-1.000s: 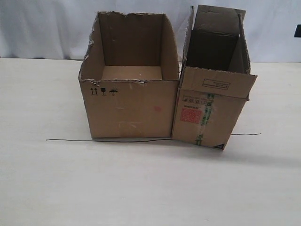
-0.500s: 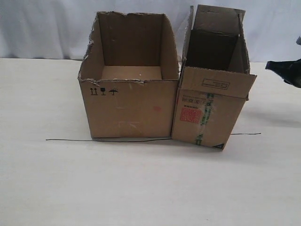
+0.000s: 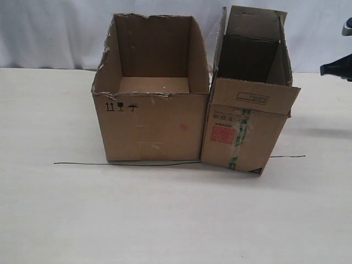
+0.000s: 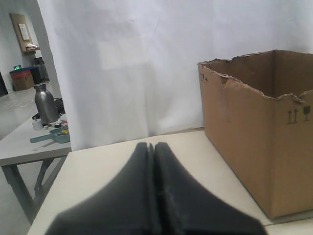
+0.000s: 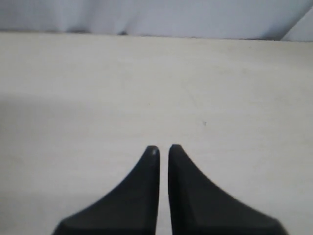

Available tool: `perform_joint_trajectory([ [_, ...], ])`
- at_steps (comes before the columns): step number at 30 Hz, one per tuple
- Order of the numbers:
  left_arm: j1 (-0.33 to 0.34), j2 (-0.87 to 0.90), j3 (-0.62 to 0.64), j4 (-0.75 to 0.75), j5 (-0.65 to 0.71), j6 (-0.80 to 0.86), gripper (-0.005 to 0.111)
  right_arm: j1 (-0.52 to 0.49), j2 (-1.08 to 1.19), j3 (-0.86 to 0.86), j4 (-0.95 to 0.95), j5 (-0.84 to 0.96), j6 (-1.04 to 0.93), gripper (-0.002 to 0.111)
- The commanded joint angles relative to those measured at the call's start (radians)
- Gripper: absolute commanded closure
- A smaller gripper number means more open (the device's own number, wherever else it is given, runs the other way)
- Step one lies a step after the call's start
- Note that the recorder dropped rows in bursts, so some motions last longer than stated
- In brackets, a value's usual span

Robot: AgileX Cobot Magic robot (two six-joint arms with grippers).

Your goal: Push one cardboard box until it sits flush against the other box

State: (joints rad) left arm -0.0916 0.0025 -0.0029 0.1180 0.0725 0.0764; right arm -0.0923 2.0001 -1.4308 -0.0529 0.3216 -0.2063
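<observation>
The right claw (image 3: 336, 69), which reached in from the right edge half a second ago, has drawn back toward that edge and higher, well apart from the narrow box (image 3: 247, 129). Its fingers are almost together and grip nothing. Neither box has shifted. The narrow box stands on the counter (image 3: 165, 220) against the wide box (image 3: 151, 126), seemingly touching yet slightly skewed. The left claw (image 4: 150, 145) is closed and empty. The push looks essentially done, with only the skew left.

Your left gripper (image 4: 150, 145) has two matte black fingers (image 4: 176, 196), broad at the base, narrowing to blunt tips. Your right gripper (image 5: 163, 148) looks alike.
</observation>
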Motion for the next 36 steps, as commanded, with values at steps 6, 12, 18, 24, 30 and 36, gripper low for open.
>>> perform_joint_trajectory([
  [6,0.003,-0.002,0.003,0.000,-0.003,-0.004,0.107,-0.140,0.136,-0.200,0.572,0.424,-0.306,0.103],
  [12,0.003,-0.002,0.003,0.001,-0.004,-0.004,0.107,-0.198,0.203,-0.113,1.322,0.472,-0.756,0.103],
  [18,0.003,-0.002,0.003,0.001,-0.004,-0.004,0.107,-0.139,0.294,-0.115,1.573,0.472,-0.921,0.103],
  [24,0.003,-0.002,0.003,0.001,-0.004,-0.004,0.107,-0.052,0.394,-0.217,1.641,0.517,-0.947,0.103],
  [30,0.003,-0.002,0.003,0.001,-0.004,-0.004,0.107,-0.038,0.428,-0.267,1.673,0.517,-0.947,0.103],
  [36,0.003,-0.002,0.003,0.001,-0.004,-0.004,0.107,-0.008,0.478,-0.299,1.753,0.521,-0.997,0.103],
])
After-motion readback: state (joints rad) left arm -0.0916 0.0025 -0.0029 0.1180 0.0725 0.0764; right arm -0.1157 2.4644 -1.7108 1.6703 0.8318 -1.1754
